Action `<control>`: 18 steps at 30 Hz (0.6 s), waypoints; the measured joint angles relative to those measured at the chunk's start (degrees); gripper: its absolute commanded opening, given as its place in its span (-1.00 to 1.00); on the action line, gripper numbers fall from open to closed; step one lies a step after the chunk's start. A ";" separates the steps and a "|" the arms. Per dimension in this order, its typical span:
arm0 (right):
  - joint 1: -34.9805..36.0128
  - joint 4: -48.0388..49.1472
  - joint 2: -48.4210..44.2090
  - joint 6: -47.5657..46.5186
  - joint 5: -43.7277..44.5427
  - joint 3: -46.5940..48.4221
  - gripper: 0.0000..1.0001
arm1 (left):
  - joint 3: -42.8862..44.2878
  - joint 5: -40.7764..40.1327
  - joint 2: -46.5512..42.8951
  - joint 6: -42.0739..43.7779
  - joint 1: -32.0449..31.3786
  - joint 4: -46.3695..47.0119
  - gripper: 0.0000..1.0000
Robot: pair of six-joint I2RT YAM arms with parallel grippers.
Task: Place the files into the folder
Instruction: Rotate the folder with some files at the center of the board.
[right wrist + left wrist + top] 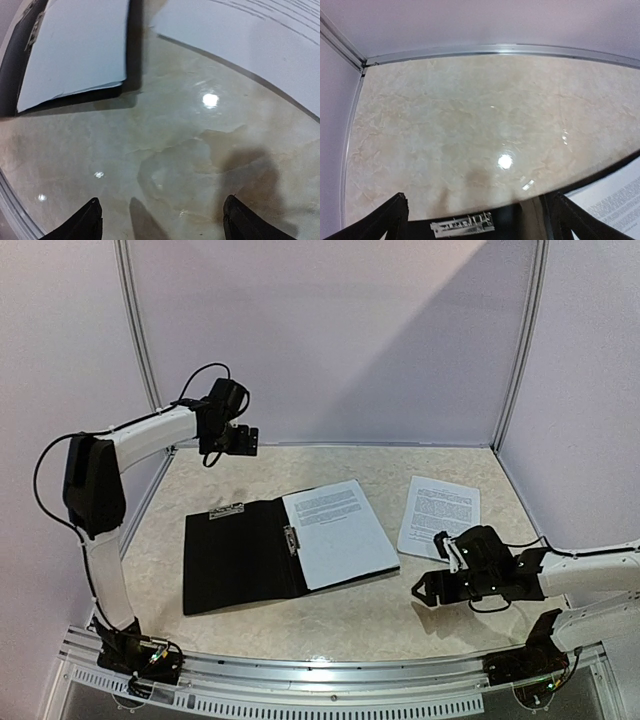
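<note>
The black folder lies open in the middle of the table, a metal clip at its top edge. One white printed sheet of the files rests on the folder's right half. A second sheet lies loose on the table to the right. My left gripper hangs high at the back left, open and empty; its wrist view shows the folder's clip and a sheet corner. My right gripper is low over bare table in front of the loose sheet, open and empty, with the sheet in the folder ahead.
White walls with metal corner posts close in the table on three sides. A metal rail runs along the near edge by the arm bases. Bare marble-patterned tabletop lies in front of the folder.
</note>
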 measured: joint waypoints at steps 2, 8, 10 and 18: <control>2.01 0.31 0.61 -0.87 -0.17 1.38 0.30 | 1.99 1.77 3.45 1.33 3.06 -0.07 0.99; 6.99 0.55 5.62 -3.91 0.20 6.64 0.06 | 5.09 6.67 13.33 4.98 9.03 -1.03 0.98; 8.17 0.72 8.61 -4.66 0.28 8.61 0.03 | 5.09 9.16 15.34 5.64 10.14 -1.25 0.96; 12.90 -1.05 28.48 -7.91 4.35 22.99 -0.03 | 4.35 16.96 18.91 7.15 12.70 -1.90 0.75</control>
